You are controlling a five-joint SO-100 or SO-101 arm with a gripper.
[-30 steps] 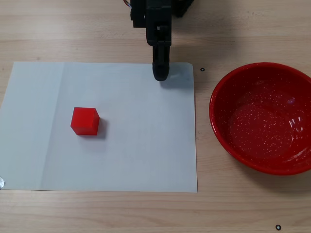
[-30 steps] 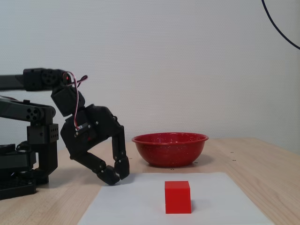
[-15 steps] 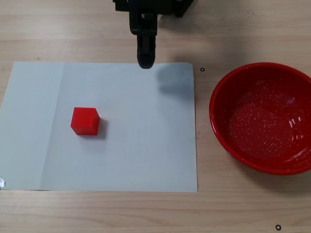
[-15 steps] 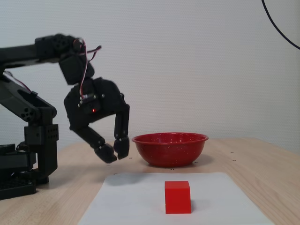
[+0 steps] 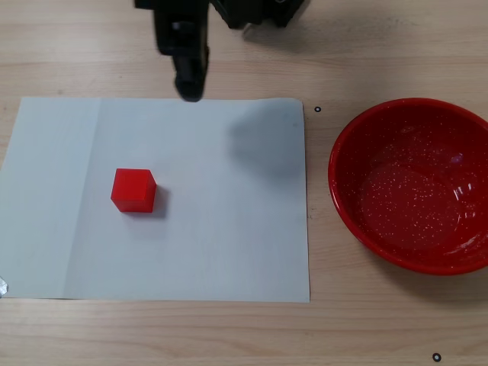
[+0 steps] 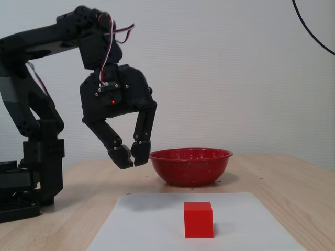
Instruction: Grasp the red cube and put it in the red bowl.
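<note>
Fixed views both catch the black gripper (image 6: 131, 155) hanging in the air over the wooden table (image 5: 229, 335), its 2 fingers (image 6: 121, 154) angled down with the tips nearly meeting; they look pinched together around nothing, though a thin gap may remain. From the side, the cube (image 6: 198, 219) sits on the white paper (image 6: 157, 225) lower than the fingertips and nearer the camera, to their right, clearly apart from them. From above, the gripper (image 5: 188, 90) shows at the top edge, its tip just over the paper's (image 5: 213, 229) far border, and the cube (image 5: 133, 190) lies on the sheet's left half, below and slightly left of that tip. The bowl (image 5: 347, 206) rests on bare wood right of the paper, well away from the fingers; in the side view the bowl (image 6: 191, 166) stands just right of the fingertips, farther back
</note>
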